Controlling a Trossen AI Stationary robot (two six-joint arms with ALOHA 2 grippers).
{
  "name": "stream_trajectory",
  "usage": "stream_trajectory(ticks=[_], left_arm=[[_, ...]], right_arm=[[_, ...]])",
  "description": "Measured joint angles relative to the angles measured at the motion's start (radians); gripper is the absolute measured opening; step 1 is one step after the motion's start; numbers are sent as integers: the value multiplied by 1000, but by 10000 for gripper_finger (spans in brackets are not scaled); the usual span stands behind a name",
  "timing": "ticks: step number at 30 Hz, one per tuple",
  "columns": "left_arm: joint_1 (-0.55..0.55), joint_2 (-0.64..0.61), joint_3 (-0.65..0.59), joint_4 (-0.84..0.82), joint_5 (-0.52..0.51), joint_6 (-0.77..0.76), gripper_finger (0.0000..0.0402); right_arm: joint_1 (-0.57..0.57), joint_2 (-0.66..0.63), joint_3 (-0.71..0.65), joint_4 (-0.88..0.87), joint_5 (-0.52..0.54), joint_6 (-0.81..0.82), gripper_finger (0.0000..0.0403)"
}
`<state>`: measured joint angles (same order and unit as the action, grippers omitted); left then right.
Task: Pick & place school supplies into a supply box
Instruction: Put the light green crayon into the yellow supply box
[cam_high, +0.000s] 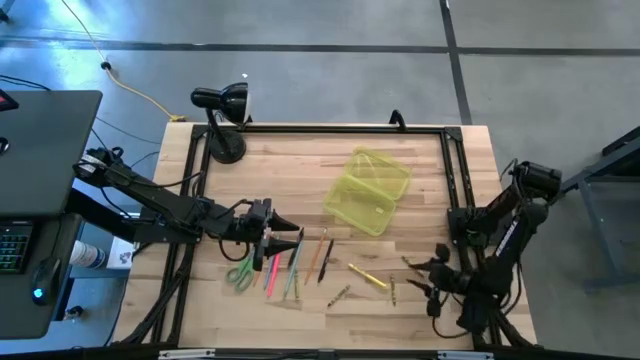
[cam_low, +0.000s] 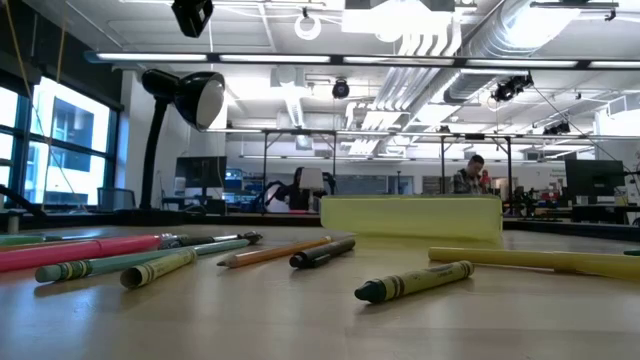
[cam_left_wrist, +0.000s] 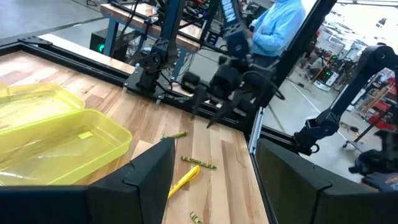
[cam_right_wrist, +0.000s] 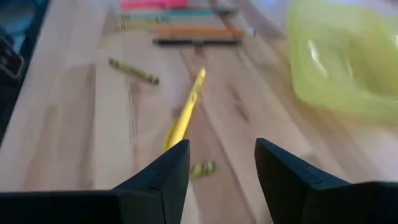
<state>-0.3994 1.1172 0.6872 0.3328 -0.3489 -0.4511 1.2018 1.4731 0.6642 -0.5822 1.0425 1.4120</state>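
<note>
I saw the box (cam_high: 368, 190) lying open mid-table, with bare wood between it and the pens (cam_high: 296, 262) strewn along the near edge. My left hand (cam_high: 290, 238) hung spread over those pens, holding nothing. My right hand (cam_high: 418, 268) sat spread by the right rail. I counted one scissors (cam_high: 240, 272), one yellow marker (cam_high: 367, 276) and one lamp (cam_high: 222, 118).

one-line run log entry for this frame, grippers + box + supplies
left gripper: open, empty, above pens | right gripper: open, empty, by table's right edge | supply box: lid open, empty | school supplies: all on table
</note>
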Motion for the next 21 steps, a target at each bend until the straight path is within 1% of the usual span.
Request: stream_trajectory(ticks=[3,5,8,10,12,16,18,21], left_arm=[[0,0,0,0,0,0,260],[0,0,0,-1,0,0,260],[0,0,0,0,0,0,260],[0,0,0,-1,0,0,260],[0,0,0,0,0,0,260],[0,0,0,0,0,0,260],[0,0,0,-1,0,0,260],[0,0,0,0,0,0,260]], right_arm=[[1,-15,-99,235,73,-67,162],[1,-46,-149,360,130,-114,162],[6,-110,-207,473,182,-168,162],[5,-148,-240,511,177,-172,162],[5,-168,-273,514,122,-141,162],[-4,-172,-321,482,-41,-21,162],[-20,-172,-317,391,-139,48,162],[-56,-172,-261,186,-244,123,162]])
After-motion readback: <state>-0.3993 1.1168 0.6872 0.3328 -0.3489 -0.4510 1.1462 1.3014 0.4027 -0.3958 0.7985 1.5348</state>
